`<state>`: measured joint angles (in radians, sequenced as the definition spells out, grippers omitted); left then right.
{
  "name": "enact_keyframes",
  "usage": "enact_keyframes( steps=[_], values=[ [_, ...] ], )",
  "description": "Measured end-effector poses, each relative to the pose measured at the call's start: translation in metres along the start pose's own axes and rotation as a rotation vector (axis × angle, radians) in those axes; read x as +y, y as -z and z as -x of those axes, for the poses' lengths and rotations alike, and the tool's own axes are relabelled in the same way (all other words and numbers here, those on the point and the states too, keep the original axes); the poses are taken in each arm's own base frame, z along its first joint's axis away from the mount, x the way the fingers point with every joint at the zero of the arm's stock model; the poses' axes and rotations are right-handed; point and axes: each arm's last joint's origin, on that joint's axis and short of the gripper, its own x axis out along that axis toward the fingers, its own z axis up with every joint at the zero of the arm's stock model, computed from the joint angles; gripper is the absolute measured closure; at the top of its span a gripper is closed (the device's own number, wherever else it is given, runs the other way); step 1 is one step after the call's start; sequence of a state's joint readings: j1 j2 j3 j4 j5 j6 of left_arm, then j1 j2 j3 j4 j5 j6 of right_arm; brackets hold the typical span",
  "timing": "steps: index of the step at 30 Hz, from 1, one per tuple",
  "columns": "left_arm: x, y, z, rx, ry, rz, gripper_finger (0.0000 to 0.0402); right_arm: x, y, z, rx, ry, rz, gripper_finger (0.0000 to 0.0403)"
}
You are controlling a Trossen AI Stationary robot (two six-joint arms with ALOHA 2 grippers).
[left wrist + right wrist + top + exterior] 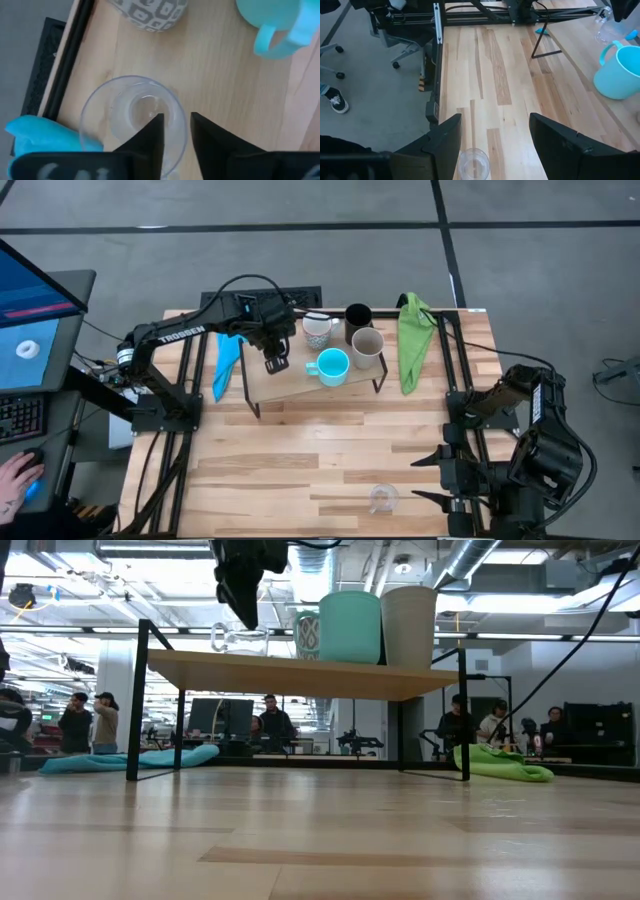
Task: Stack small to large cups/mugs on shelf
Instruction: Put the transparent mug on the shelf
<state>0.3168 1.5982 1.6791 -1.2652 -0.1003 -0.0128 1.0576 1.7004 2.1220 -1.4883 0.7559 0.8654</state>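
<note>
My left gripper is over the left end of the shelf, fingers pointing down and slightly apart. They straddle the wall of a clear glass that stands upright on the board. A white patterned mug, a black cup, a beige-grey mug and a turquoise mug also stand on the shelf. The second clear glass stands on the table near its near edge. My right gripper waits open beside it. My left gripper comes from above with one finger inside the clear glass and the other outside its wall. A small gap shows beside the wall, and I cannot tell whether either finger touches it. The glass stands on its base on the shelf.
A blue cloth lies left of the shelf and a green cloth right of it. Bare tabletop stretches between the shelf and the near edge. A monitor and a person's hand are off the table's left side; people stand in the room behind.
</note>
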Motion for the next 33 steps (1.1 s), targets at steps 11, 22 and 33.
enact_keyframes(
  steps=[11, 22, 33],
  values=[
    [-0.001, 0.000, 0.001, 0.000, 0.041, 0.031, 0.0245, 0.000, 0.000, 0.000, 0.000, 0.000, 0.000, 0.0149],
    [-0.017, -0.004, 0.015, -0.040, 0.126, 0.017, 0.0223, 0.001, 0.000, 0.000, 0.007, -0.016, -0.005, 0.0149],
    [-0.044, -0.015, 0.086, -0.279, 0.173, -0.002, 0.0223, 0.002, 0.003, 0.001, 0.074, -0.050, -0.141, 0.0149]
  ],
)
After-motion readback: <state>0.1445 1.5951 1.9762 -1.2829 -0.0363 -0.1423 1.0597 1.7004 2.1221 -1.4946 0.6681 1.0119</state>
